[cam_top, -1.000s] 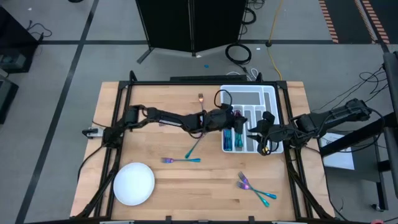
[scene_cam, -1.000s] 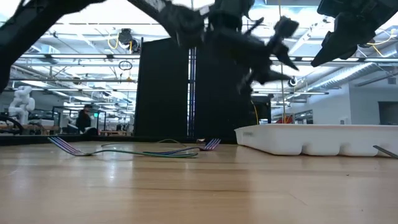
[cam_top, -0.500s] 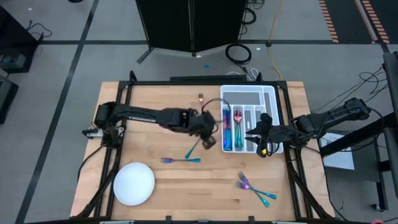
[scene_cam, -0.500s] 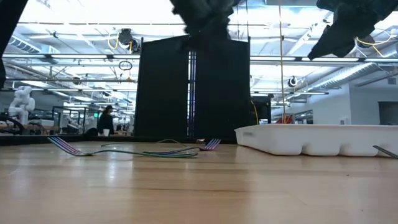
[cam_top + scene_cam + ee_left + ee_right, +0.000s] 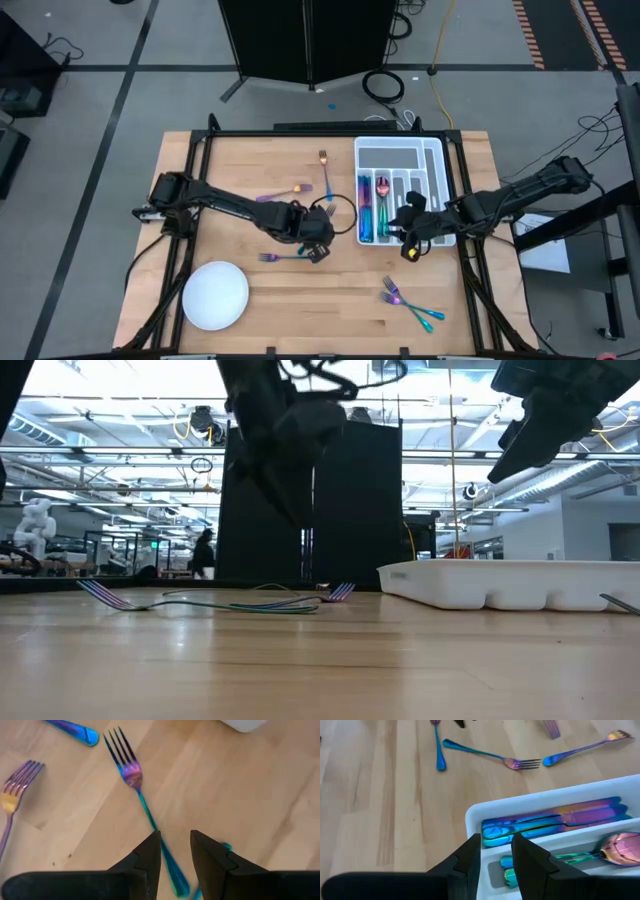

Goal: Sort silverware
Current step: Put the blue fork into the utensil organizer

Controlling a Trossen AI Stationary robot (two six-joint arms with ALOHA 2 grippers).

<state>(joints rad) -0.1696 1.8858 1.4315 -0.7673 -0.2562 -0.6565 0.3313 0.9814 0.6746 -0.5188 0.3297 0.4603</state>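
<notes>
left gripper [image 5: 175, 851] hangs mid-worktop, fingers slightly apart, empty, over a fork [image 5: 142, 802] lying flat, tines toward the tray [image 5: 440, 160]. right gripper [image 5: 496, 851], also parted, hovers over the tray's front edge.

The divided tray [image 5: 400, 152] sits at the counter's [image 5: 240, 310] far right, holding knives [image 5: 366, 217] and a spoon [image 5: 383, 187]. Left of the tray lie scattered forks [image 5: 285, 257]; nearer than it, another cluster [image 5: 408, 305]; far left, a plate [image 5: 215, 295]
</notes>
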